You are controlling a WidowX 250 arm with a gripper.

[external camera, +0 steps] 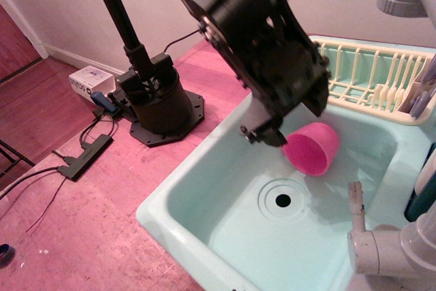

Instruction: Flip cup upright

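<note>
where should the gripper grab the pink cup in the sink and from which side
Probably the rim. The cup lies on its side with its mouth facing the front-left, toward the drain. The gripper, just left of it, could slip one finger into the mouth and one over the wall; the rounded body would likely slip.

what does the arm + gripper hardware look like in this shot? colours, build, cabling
All matte black. The arm is a slim black tube rising from a chunky octagonal black base bolted on the pink counter. The gripper hangs off a bulky, boxy black wrist housing with visible screw heads and angular plates. Black cables loop out at the top of the housing. No legible markings; the image is blurred there.
</note>
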